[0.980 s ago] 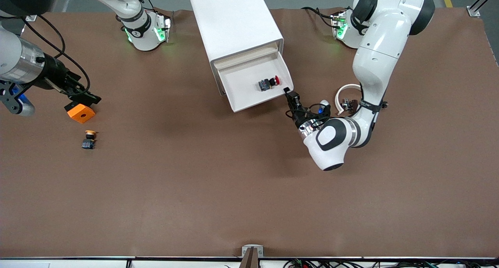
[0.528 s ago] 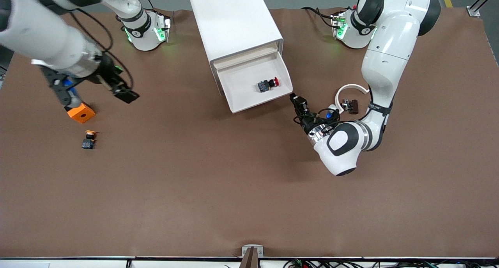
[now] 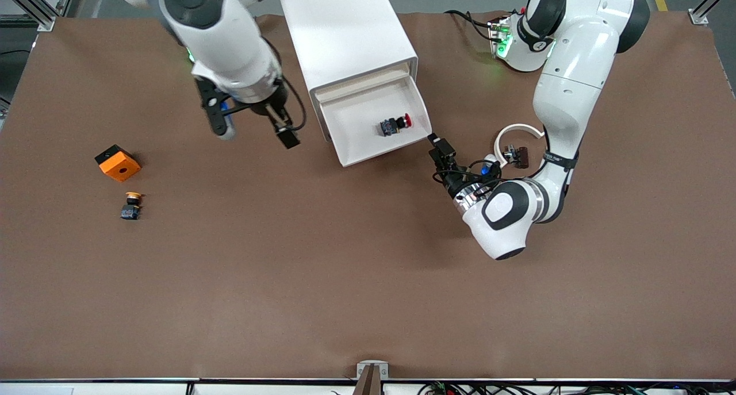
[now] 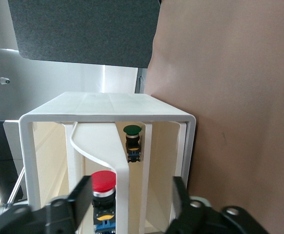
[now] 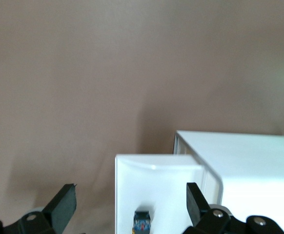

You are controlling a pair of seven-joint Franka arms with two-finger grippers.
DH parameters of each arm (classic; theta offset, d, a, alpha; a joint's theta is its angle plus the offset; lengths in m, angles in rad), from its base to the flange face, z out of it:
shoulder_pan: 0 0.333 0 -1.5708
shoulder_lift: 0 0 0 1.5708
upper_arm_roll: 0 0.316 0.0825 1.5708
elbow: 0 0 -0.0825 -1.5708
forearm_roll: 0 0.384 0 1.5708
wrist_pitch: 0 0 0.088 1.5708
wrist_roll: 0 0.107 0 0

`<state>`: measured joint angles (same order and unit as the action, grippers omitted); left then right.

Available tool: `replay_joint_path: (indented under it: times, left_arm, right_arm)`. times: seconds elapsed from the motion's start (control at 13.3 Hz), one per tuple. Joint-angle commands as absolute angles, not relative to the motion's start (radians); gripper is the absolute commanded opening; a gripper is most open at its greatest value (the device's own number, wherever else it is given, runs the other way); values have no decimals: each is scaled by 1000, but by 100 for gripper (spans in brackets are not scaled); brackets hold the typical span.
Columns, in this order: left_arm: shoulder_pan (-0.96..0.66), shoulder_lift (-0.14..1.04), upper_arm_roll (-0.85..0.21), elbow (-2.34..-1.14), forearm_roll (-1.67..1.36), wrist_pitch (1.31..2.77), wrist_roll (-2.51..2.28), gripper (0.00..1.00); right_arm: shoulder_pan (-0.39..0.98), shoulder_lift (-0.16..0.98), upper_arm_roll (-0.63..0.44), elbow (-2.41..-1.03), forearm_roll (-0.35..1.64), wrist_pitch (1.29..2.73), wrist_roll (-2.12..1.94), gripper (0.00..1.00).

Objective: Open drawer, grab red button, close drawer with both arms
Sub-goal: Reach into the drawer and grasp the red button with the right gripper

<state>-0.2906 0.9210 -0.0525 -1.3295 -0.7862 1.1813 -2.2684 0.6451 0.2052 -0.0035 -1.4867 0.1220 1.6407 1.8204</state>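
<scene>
The white cabinet [image 3: 345,33] has one drawer [image 3: 356,125] pulled out. The red-capped button [image 3: 395,123] lies on its side in it, near the left arm's end. My left gripper [image 3: 440,146] is open and empty, low over the table just off the drawer's front corner. In the left wrist view the button [image 4: 104,181] shows past the drawer's front rim [image 4: 122,161], between the open fingers [image 4: 81,200]. My right gripper [image 3: 283,131] is open and empty, over the table beside the drawer at the right arm's end. The right wrist view shows the drawer [image 5: 156,180] and the button [image 5: 142,220].
An orange cube [image 3: 118,164] and a yellow-capped button [image 3: 131,205] lie toward the right arm's end of the table. A white ring [image 3: 514,131] with a small dark part [image 3: 517,153] lies by the left arm. A green-capped button [image 4: 132,130] sits deeper in the cabinet.
My right arm has swung from over the orange cube to beside the open drawer. My left gripper has drawn back a little from the drawer's front corner. The drawer and button have not moved.
</scene>
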Motion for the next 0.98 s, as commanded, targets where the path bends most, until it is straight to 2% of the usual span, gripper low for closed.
replay_joint_path:
  times: [0.0,0.3,0.6,0.91]
  left_arm:
    - [-282,928,-52,-1305,-770,1174,-2260,100]
    - [-272,896,-63,-1305,-688,1169,-2223,100]
    - [-278,803,-63,-1310,-545,1173,-1986,100]
    - [-287,717,-63,-1322,-408,1227,-1739,100]
  right_arm:
    - [744,228,-17,-1467,133,1657,1936,100]
    - [787,282,-15,-1463,166,1722,2003,100]
    - [871,406,-17,-1439,167,1838,2078,100]
    - [916,512,-17,-1365,166,1838,2076,100]
